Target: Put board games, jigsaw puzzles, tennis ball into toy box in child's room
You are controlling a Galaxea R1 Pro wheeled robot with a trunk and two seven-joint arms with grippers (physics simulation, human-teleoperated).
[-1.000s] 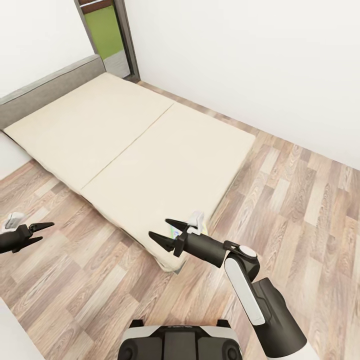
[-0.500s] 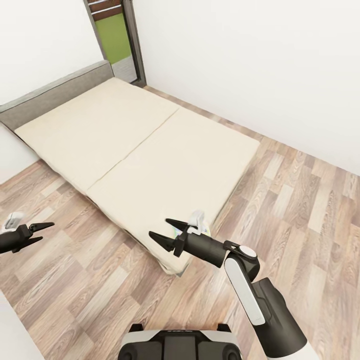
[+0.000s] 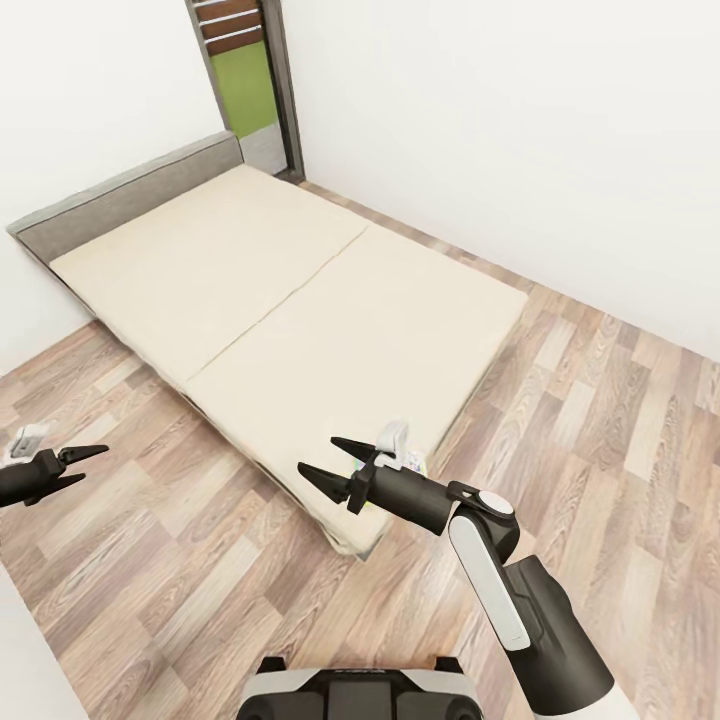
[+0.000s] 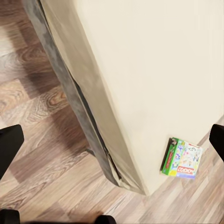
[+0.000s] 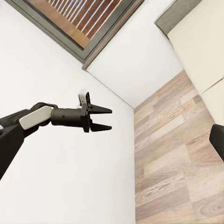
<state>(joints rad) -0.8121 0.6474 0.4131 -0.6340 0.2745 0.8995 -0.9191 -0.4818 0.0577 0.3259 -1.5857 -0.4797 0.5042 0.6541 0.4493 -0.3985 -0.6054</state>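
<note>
The bed (image 3: 290, 300), a plain beige mattress with a grey headboard (image 3: 120, 195), lies ahead in the head view. One board game (image 4: 183, 158), a small box with green sides and cartoon art, rests flat on the mattress near its foot corner. In the head view my right gripper (image 3: 317, 454) hovers open over that corner and hides most of the box. My left gripper (image 3: 95, 463) is open over the floor to the left of the bed; it shows again as the left gripper (image 5: 111, 119) against the white wall. Both hold nothing.
Wood floor (image 3: 600, 420) runs around the bed's foot and both sides. White walls close off the far side. A dark-framed doorway (image 3: 245, 85) with green behind it stands past the headboard. My base (image 3: 360, 695) shows at the bottom edge.
The whole head view has shifted, so the bed and doorway sit further right and lower in the picture. Both arms keep their pose and both grippers stay open.
</note>
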